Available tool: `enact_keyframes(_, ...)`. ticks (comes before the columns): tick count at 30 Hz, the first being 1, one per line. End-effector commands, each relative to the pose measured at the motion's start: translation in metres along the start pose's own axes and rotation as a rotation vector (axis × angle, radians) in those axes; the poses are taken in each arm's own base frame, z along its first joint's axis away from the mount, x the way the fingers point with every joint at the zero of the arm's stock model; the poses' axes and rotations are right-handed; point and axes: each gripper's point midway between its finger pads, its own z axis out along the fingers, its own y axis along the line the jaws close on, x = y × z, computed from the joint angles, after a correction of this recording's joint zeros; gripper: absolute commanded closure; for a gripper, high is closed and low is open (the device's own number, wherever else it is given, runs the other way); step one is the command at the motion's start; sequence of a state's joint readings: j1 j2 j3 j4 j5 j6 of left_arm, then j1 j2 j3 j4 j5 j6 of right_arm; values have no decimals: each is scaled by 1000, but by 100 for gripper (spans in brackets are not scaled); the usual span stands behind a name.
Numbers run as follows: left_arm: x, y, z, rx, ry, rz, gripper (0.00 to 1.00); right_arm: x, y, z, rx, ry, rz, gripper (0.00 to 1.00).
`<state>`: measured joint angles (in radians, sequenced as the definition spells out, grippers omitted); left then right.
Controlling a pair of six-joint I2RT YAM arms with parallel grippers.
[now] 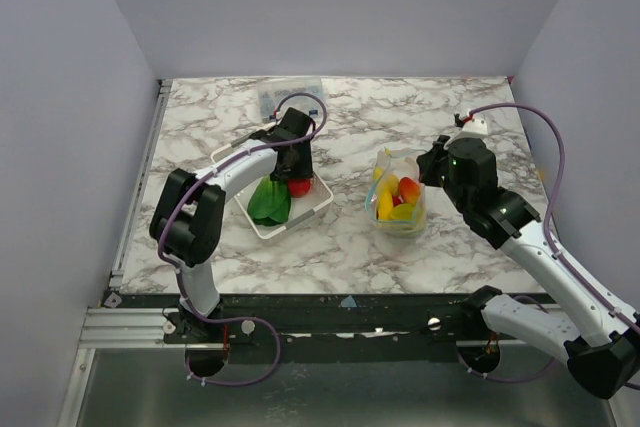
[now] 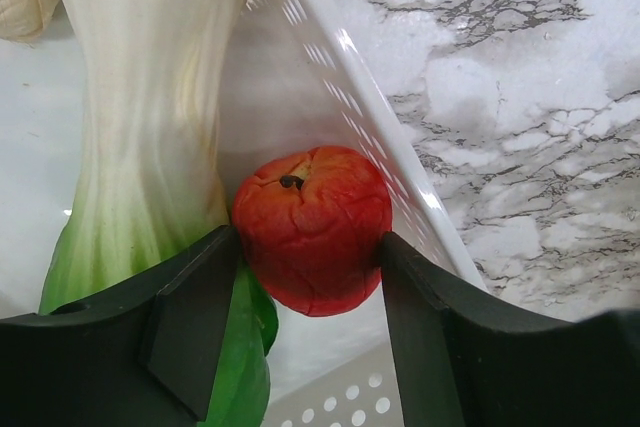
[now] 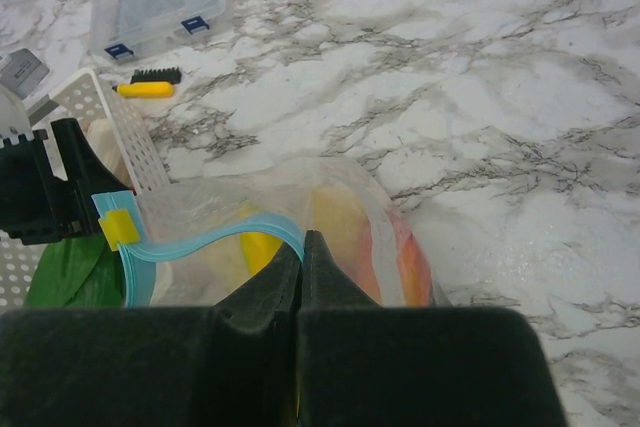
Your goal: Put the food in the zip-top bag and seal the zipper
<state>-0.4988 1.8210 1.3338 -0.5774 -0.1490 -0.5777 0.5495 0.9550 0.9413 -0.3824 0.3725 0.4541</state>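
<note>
Left gripper (image 2: 305, 249) apparently clasps tomato (image 2: 312, 227), right gripper (image 3: 302, 252) pinches bag (image 3: 345, 197); overhead unclear.

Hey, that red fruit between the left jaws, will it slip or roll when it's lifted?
Probably not very slippery: the red fruit has wrinkled skin. Being round, it may roll along the white tray wall if nudged. The wrinkles suggest it's soft, so it might squash slightly between the jaws.
</note>
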Motion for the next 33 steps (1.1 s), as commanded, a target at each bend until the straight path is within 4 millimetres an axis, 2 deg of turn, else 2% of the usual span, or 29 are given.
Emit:
enact_keyframes(1,21,9,14,-29,59,3,44,-10,8,-2,-37,-33,24,99)
enact_keyframes(5,27,8,14,-5,70,13,53,-13,10,-5,-49,-39,30,99)
enact_keyframes(8,27,6,7,22,56,18,59,-13,10,-5,-50,-39,31,99)
enact_keyframes(17,8,-1,-32,98,-42,23,76,-12,11,-6,-59,-34,40,99)
enact_keyframes(23,-6,-14,-74,218,-125,59,90,-12,11,-7,-59,-37,41,99)
enact_keyframes(29,-20,-38,-130,408,-225,89,95,-11,12,-6,-63,-33,44,99)
enact_keyframes(33,-22,-71,-188,691,-336,144,95,-10,11,-5,-59,-31,41,99)
